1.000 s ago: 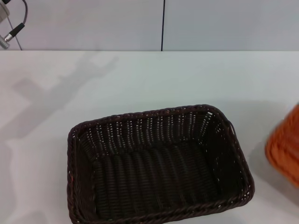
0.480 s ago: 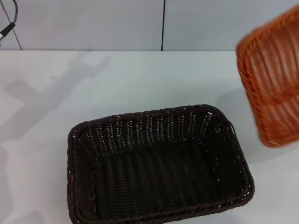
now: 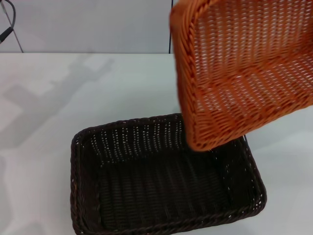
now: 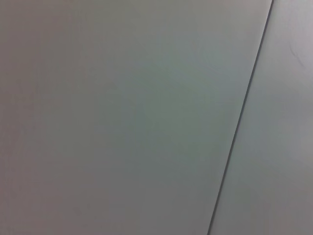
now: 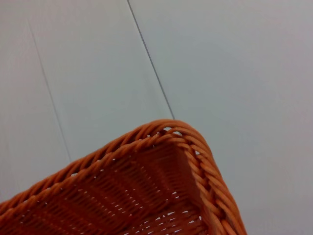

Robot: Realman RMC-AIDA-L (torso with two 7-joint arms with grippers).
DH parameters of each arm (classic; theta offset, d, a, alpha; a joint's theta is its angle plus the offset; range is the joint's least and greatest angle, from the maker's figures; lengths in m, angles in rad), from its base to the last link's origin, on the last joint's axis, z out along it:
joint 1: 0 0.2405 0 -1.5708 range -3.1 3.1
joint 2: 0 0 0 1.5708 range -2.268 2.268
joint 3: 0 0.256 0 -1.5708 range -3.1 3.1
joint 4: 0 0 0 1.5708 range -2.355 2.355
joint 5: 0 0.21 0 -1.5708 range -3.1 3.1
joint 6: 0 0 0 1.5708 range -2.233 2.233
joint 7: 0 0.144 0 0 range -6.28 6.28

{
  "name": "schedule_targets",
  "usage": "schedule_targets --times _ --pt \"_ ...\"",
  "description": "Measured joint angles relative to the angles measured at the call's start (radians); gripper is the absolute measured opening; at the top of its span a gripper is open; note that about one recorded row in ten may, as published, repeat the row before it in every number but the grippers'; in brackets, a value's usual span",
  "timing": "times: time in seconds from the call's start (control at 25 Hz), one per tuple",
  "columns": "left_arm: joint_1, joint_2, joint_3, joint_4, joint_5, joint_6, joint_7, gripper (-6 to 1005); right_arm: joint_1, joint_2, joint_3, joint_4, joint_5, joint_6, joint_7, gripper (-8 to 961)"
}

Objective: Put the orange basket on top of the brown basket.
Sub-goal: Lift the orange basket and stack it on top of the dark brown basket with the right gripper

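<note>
While tilted steeply in the air, the bright orange woven wicker basket (image 3: 244, 68) hangs over the right far corner of the dark brown woven wicker basket (image 3: 161, 186) on the white bench (image 3: 49, 98); neither hand shows.

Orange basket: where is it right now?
In the head view the orange basket is in the air on the robot's right, tilted steeply, its lowest corner over the far right part of the brown basket.

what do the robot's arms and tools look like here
Almost nothing of them shows. Neither arm nor tool appears in any view. Only thin dark cables cross the head view's top left corner. The orange basket fills the right side, hiding whatever carries it.
</note>
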Motion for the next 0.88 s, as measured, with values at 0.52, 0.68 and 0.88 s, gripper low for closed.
schedule_targets --times 0.52,0.68,0.88 --pt "-0.011 0.037 0.01 0.06 0.01 0.03 0.003 859 -0.025 0.005 -0.117 0.48 0.045 -0.049 -0.398 131" --pt "-0.011 0.039 0.01 0.066 0.012 0.04 0.004 859 -0.024 0.006 -0.159 0.594 0.045 -0.043 -0.485 131" --pt "-0.013 0.043 0.011 0.069 0.024 0.05 0.004 859 -0.041 0.007 -0.171 0.708 0.044 -0.041 -0.563 131"
